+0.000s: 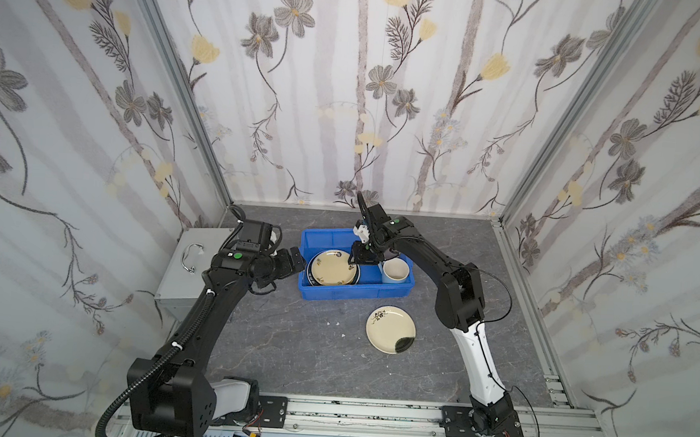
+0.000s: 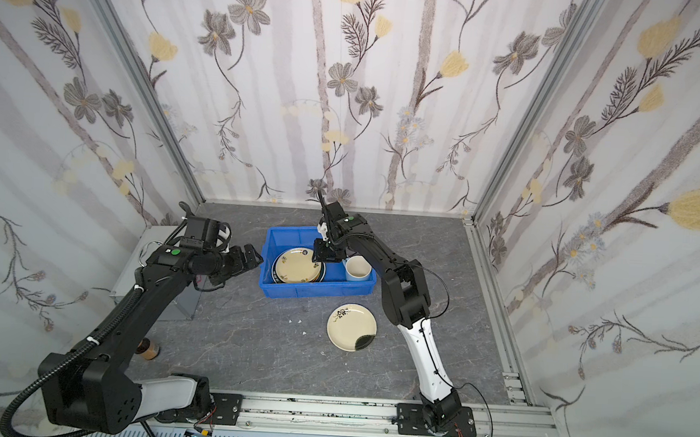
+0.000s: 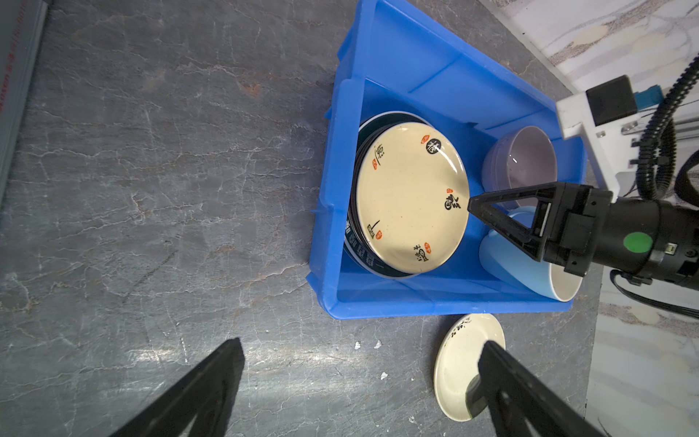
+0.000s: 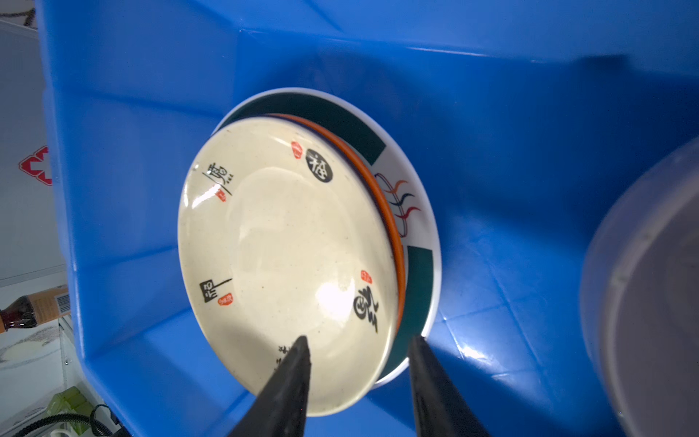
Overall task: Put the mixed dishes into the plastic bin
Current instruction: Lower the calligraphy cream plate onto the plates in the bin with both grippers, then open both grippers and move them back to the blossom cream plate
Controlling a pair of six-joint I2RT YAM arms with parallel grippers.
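Floral wallpaper walls (image 1: 348, 82) in aluminium framing (image 1: 179, 84) enclose a grey, marble-veined tabletop (image 1: 290, 349), evenly lit.

Plate stack (image 1: 334, 267), lilac bowl (image 3: 522, 159), pale mug (image 1: 395, 271) in blue bin (image 1: 326, 237); flowered plate (image 1: 389, 328) outside.

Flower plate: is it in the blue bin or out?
Out. The flower plate lies flat on the table, in front of the bin, not touching it.
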